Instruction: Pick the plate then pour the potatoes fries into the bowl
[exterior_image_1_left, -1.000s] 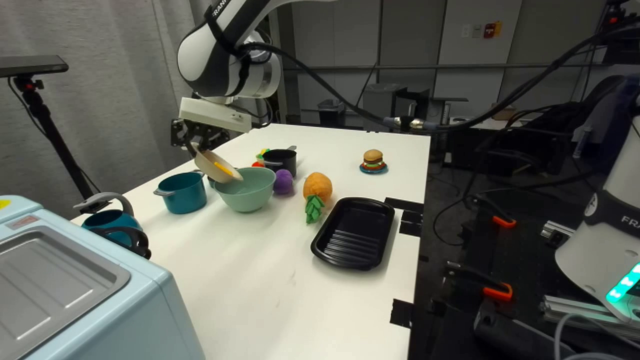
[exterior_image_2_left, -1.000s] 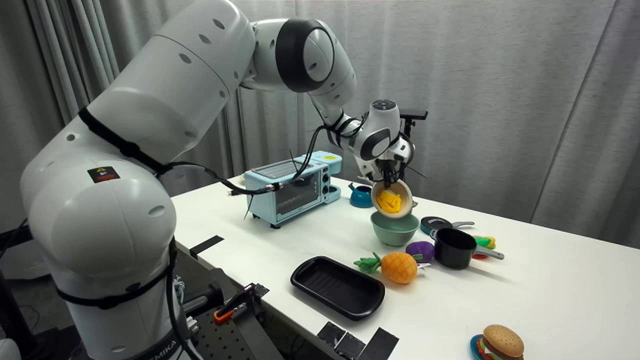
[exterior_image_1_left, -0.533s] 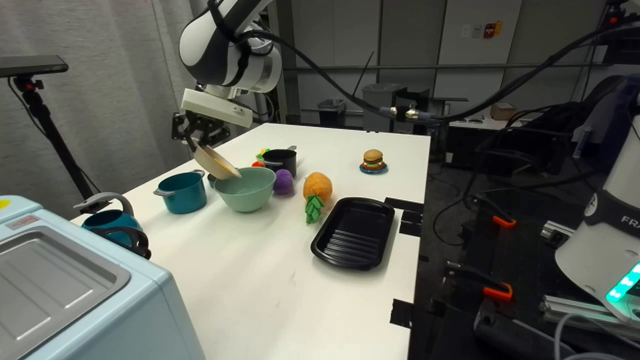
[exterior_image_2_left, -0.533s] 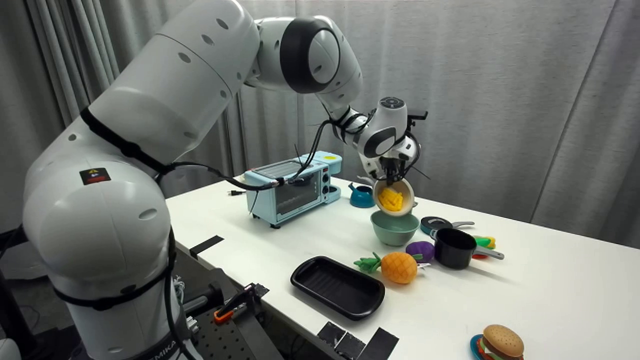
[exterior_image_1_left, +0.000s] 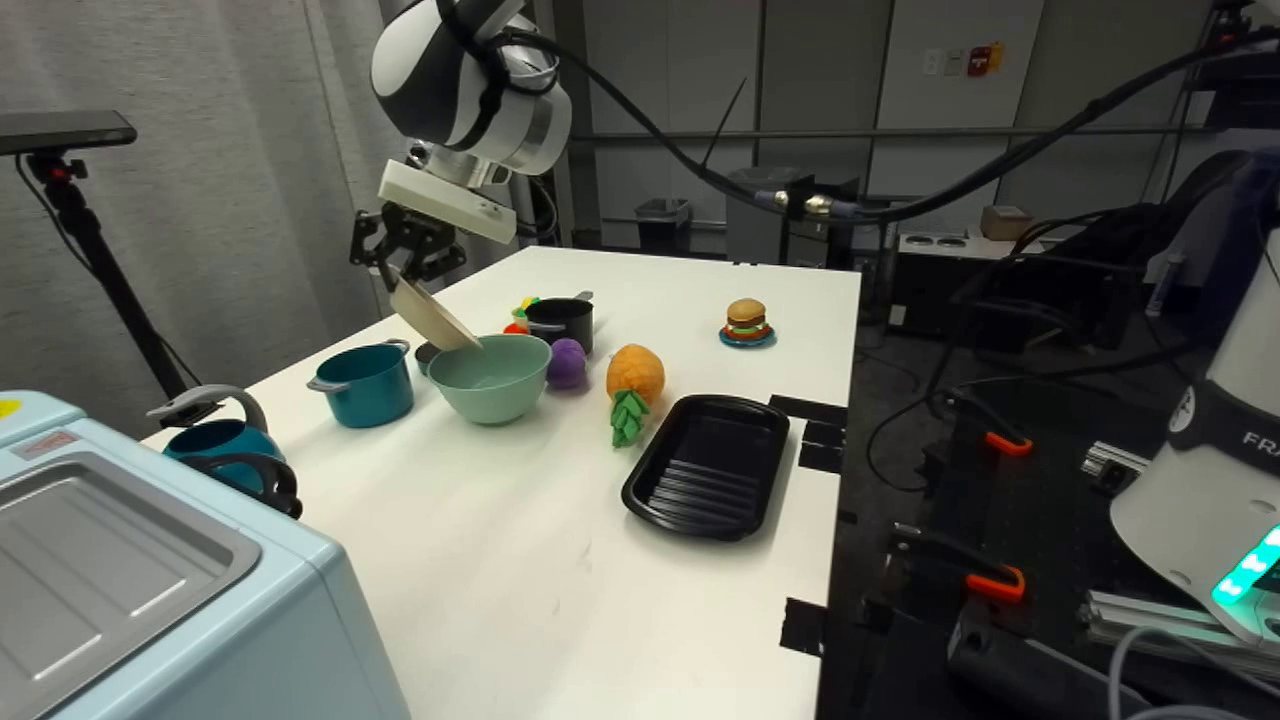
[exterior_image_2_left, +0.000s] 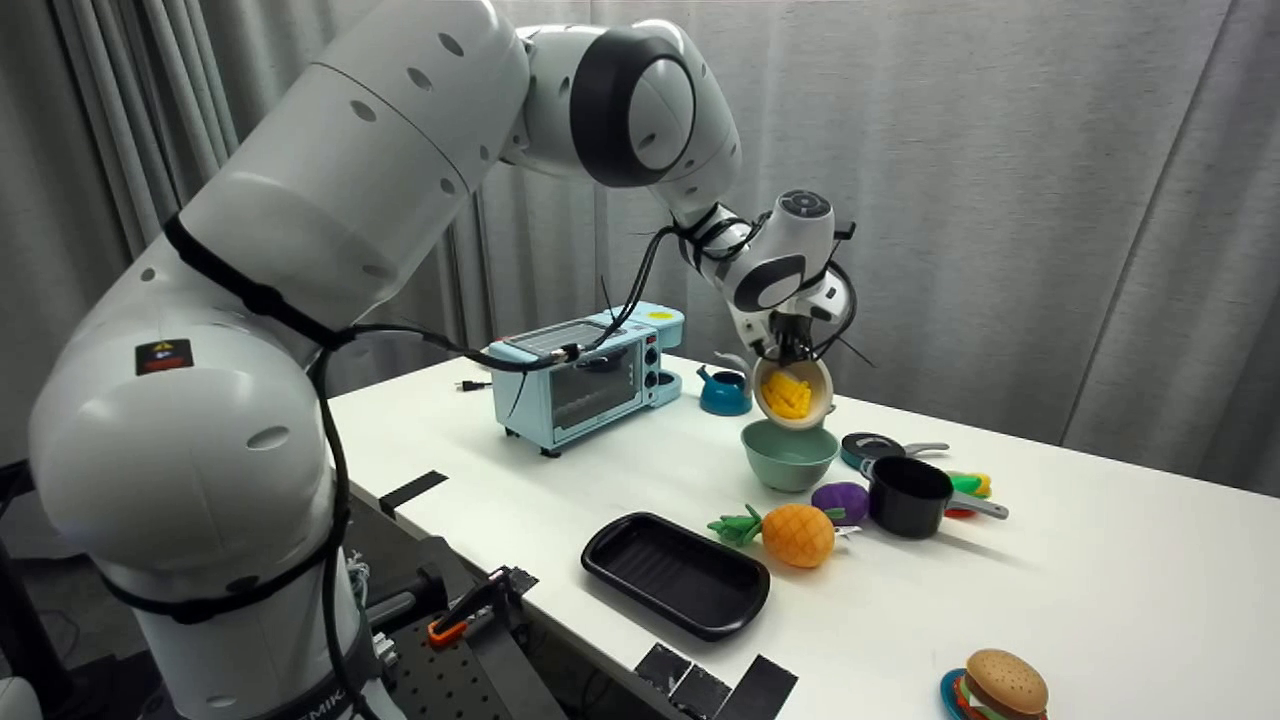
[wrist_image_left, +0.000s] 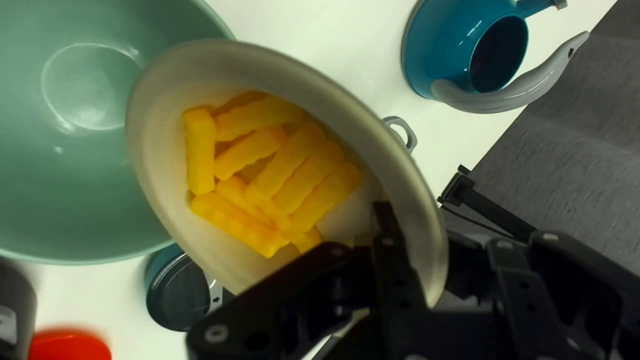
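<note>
The white table (exterior_image_2_left: 1120, 560) lies under the gripper (exterior_image_2_left: 790, 355). The light blue oven (exterior_image_2_left: 590, 385) stands on it, off to one side of the gripper. The black tray (exterior_image_2_left: 675, 575) is well apart from the gripper, between it and the robot base (exterior_image_1_left: 1190, 510).

The green bowl (exterior_image_2_left: 788, 462) sits just below the gripper. It is round and deep, and I see nothing in the part of its inside that shows. The cream plate (exterior_image_1_left: 430, 318) hangs from the gripper, tipped over the bowl. The gripper is squeezed right down, with only the plate's thin rim pinched between its fingers (wrist_image_left: 392, 255). That high edge looks like a good place to hold, because the low edge is free for pouring. The plate looks light and stiff, like a play dish, but a smooth rim like that may slip or twist if it gets bumped. I can't quite tell if its low edge touches the bowl.

The blue pot (exterior_image_1_left: 368, 392) is near the gripper on the oven's side, and the black pot (exterior_image_2_left: 908, 500) is near on the other side.

Last come the yellow fries (wrist_image_left: 290, 165), heaped in the plate just below the gripper. They look light and firm, so they should slide out with a bit more tipping.
</note>
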